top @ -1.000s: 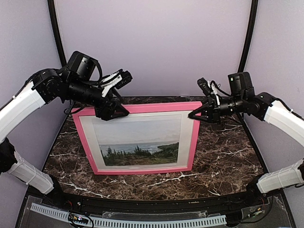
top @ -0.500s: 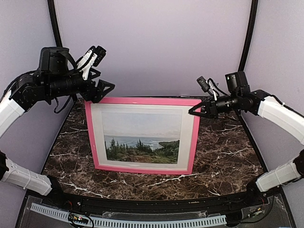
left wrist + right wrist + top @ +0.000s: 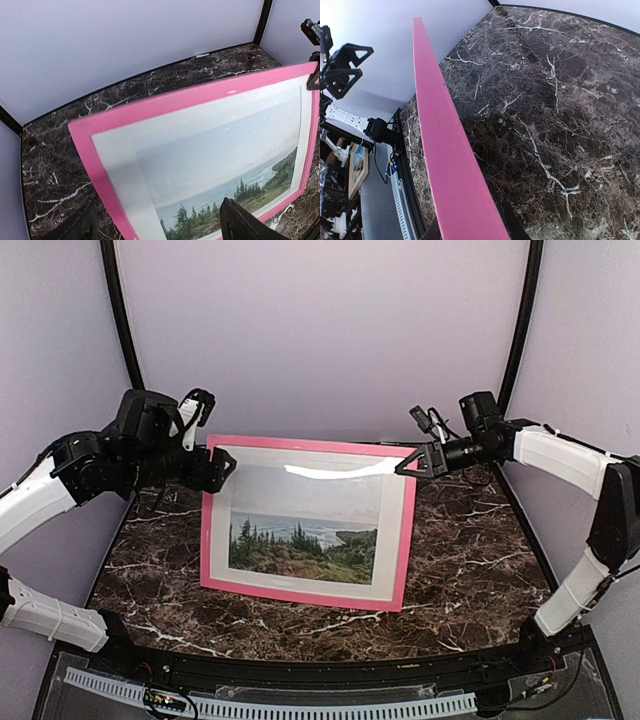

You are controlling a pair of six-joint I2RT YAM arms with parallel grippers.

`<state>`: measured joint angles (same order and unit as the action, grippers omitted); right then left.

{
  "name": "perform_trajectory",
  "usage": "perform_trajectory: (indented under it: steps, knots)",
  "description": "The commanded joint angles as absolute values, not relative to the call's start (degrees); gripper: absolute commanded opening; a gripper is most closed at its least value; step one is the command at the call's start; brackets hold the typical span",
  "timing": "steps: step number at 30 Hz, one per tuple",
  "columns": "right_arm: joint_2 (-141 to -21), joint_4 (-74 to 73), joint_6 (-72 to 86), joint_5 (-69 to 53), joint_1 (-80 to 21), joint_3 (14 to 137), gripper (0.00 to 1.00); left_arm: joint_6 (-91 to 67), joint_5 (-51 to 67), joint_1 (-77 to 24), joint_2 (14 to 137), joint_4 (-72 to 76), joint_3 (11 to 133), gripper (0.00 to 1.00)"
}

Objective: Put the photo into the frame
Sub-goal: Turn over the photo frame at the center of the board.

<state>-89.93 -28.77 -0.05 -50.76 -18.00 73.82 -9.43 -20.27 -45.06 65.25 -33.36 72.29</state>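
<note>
Finding the photo [image 3: 305, 535] already inside the frame [image 3: 206, 530], behind a white mat [image 3: 392, 540], with the trees and the water facing the near edge. Finding the frame not lying flat but tilted at a slant on its lower long rail, on the tabletop [image 3: 470, 560], around the middle of it. Noting the long axis running from left to right, so stretching between the two arms. Reading the right pincer [image 3: 408, 464] as narrow and clamping the upper right corner of the frame, with the pink rail coming straight out of its grip in the right wrist view. Reading the left pincer [image 3: 222, 468] as spread wide and gripping nothing, just beside the upper left corner; not being able to tell about any touching of the rail. Judging the insertion itself as probably done, and the frame as depending on the right arm alone for support. Expecting the coming move to turn on exactly this: laying down or releasing from the right corner, with the left arm equally near but free. Fearing a tipping over when releasing too early.
</note>
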Motion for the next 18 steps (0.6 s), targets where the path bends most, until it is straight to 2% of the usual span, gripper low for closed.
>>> perform_trajectory:
  steps: [1, 5, 13, 18]
  knots:
    - [-95.2, -27.2, -4.4, -49.2, -16.4, 75.1, 0.22, -19.5, -22.6, -43.8, 63.8, -32.9, 67.4, 0.87]
    - [-100.7, -25.5, -3.7, -52.1, -14.9, 75.8, 0.3, -22.5, -20.0, -41.0, 63.7, -30.4, 62.4, 0.87]
    - [-111.3, -22.9, -2.2, -56.4, -12.1, 77.6, 0.38, -26.1, -13.6, -36.1, 64.3, -23.9, 52.6, 0.87]
    - [-116.0, -22.2, -1.1, -57.7, -11.0, 79.0, 0.43, -26.6, -12.7, -35.2, 66.1, -22.5, 50.6, 0.87]
